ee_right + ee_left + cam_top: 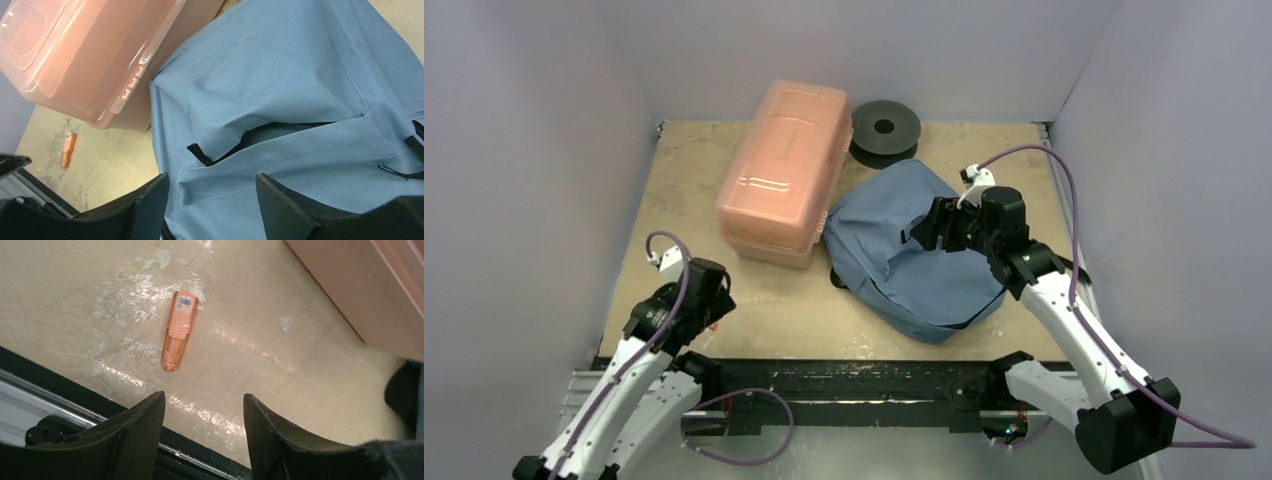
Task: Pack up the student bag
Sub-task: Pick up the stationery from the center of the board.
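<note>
Above the student bag's [884,250] slightly gaping zip pocket, the right gripper [212,177] hovers, jaws apart and empty. The left gripper [203,405], likewise parted, hangs over an orange tube [177,330] on the table [774,310]. Packing looks barely begun, with the tube lying outside. The bag lies flat just right of the pink box [784,170], its long axis near-to-far; which end is the top is unclear.

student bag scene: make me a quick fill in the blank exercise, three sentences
1. In the top view the student bag lies to the ___ of the pink box.
2. The gripper nearest the small orange tube belongs to the ___ arm.
3. The right gripper hangs over the bag with jaws ___.

Missing words: right; left; open.
</note>
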{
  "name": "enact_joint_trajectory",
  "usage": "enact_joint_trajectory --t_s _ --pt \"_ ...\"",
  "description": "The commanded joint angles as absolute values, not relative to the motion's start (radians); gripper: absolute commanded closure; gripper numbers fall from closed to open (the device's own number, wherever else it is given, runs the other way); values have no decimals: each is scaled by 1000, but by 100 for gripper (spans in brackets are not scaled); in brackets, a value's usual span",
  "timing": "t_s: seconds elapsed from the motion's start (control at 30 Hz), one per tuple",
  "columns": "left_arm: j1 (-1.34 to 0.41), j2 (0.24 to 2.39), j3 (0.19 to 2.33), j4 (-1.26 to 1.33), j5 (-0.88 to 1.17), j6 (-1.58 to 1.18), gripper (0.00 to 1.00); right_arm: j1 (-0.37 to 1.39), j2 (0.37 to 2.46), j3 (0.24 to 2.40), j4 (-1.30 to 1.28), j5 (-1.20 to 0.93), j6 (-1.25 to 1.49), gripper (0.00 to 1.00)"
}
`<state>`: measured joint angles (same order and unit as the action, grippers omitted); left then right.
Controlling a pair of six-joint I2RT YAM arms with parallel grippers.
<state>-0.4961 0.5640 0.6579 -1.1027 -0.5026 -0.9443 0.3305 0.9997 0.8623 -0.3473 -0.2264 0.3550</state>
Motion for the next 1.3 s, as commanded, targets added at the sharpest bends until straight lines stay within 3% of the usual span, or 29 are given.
enact_joint_trajectory --t_s 0.0,0.13,0.4,0.8,1.0,1.1,1.17,1.27 --pt "-235 736 633 -955 -363 -916 41 344 968 891 -345 -237 326 32" --pt "-93 907 622 -789 -263 -782 41 347 951 889 -351 -254 327 32" --pt "-29 1181 649 -705 -243 -746 38 348 933 891 -352 -288 327 34" --pt "166 1208 588 -634 -57 -766 38 348 931 892 -341 -324 334 36" --pt "169 1225 584 -635 -63 -782 54 348 928 893 -347 -322 339 36" --pt "170 1234 581 -630 -50 -787 66 347 923 898 -349 -319 346 36" --pt "169 1205 574 -630 -55 -780 83 348 916 900 -355 -323 354 36" --pt "169 1118 538 -623 -30 -776 90 348 899 888 -355 -377 366 33"
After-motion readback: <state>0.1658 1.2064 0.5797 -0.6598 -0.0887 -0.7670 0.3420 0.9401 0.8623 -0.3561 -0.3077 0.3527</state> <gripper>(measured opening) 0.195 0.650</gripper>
